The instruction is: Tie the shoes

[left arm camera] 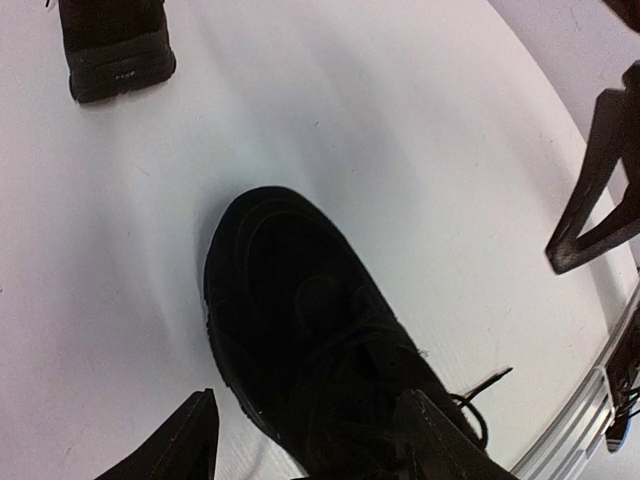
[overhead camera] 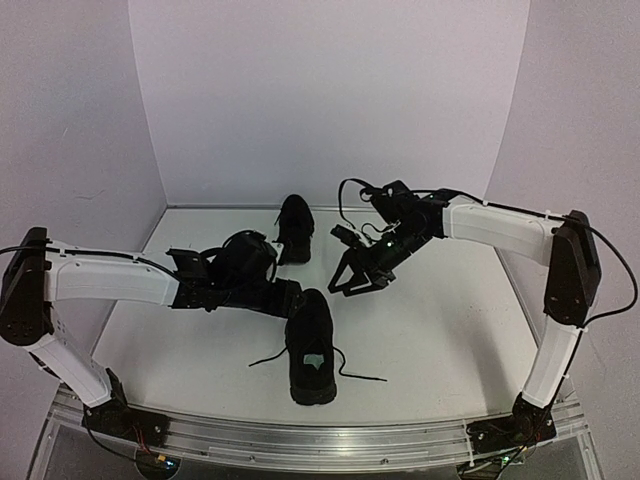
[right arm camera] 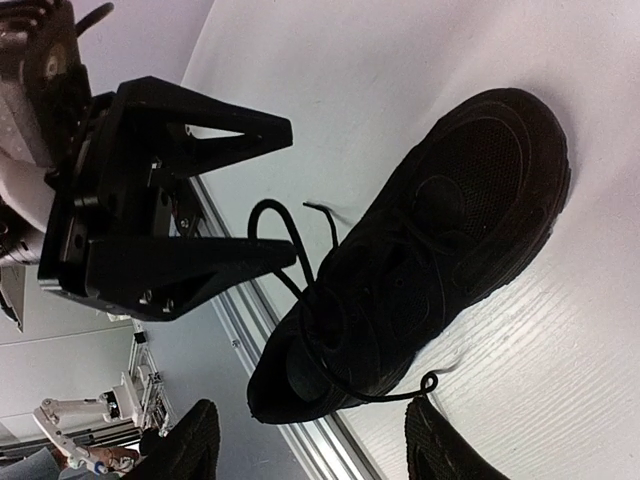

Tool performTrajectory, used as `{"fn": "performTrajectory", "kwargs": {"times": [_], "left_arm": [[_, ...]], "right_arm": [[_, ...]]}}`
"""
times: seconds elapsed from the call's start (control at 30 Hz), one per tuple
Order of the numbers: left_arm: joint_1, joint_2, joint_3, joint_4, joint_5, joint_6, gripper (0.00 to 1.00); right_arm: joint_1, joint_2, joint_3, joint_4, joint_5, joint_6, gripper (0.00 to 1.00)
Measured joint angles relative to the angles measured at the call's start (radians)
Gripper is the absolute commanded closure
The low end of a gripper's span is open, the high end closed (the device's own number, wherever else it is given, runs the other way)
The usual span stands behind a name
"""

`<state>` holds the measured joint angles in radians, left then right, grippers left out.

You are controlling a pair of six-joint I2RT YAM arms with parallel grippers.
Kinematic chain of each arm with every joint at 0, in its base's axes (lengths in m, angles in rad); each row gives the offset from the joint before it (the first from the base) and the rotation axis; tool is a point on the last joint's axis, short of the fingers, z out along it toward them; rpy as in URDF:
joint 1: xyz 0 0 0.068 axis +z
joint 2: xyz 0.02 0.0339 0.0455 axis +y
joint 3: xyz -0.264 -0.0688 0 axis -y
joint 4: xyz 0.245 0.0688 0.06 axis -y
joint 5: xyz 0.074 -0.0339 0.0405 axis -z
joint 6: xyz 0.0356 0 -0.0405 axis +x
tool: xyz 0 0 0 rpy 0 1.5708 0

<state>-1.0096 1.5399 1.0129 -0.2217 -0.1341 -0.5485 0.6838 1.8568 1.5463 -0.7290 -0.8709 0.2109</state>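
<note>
You are looking at a white table (overhead camera: 450, 320) that is filling most of the top view, with a pale curved backdrop (overhead camera: 330, 100) rising behind it. Your left arm (overhead camera: 110, 280) is reaching in from the left and your right arm (overhead camera: 500, 228) is bending in from the right, both wrists ending near the middle of the table. The near shoe (overhead camera: 312, 325) is sitting upright in front of them, toe pointing away from the bases and heel toward the metal rail (overhead camera: 330, 440). The far shoe (overhead camera: 294, 225) is resting well behind it, close to the backdrop. Your left gripper (right arm camera: 292, 190) is hanging just beside the near shoe's left side by the toe, its jaws standing apart and not clamped on anything. From its own wrist camera its fingers (left arm camera: 190, 440) are appearing on either side of the shoe's lacing, and you cannot tell whether they are touching it. Your right gripper (overhead camera: 355, 288) is hovering near the toe on the right, apart from the shoe, jaws likewise spread and holding nothing. The near shoe is lying untied, its left lace (overhead camera: 265, 358) trailing onto the table on one side and its right lace (overhead camera: 362, 374) on the other. A lace loop (right arm camera: 275, 212) is curving by one left fingertip. A pale insole label (overhead camera: 318, 358) is showing inside the shoe.
</note>
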Motion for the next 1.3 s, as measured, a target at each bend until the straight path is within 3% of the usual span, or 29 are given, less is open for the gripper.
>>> {"fn": "performTrajectory", "kwargs": {"times": [0.3,0.57,0.8,1.07,1.3], "left_arm": [[0.005,-0.003,-0.065,-0.101,0.061,-0.007,0.43],[0.005,-0.079,-0.124,-0.173,0.052,-0.023,0.43],[0.005,-0.177,-0.120,-0.179,0.043,0.054,0.39],[0.032,-0.279,-0.117,-0.162,0.056,0.151,0.39],[0.082,-0.332,-0.116,-0.163,0.095,0.194,0.39]], "right_arm": [[0.000,0.002,-0.004,-0.003,-0.018,-0.064,0.66],[0.001,0.039,0.005,-0.008,-0.040,-0.123,0.69],[0.020,0.086,0.123,-0.037,-0.035,-0.184,0.76],[0.124,0.229,0.286,-0.099,0.051,-0.263,0.80],[0.175,0.286,0.301,-0.154,0.119,-0.290,0.82]]}}
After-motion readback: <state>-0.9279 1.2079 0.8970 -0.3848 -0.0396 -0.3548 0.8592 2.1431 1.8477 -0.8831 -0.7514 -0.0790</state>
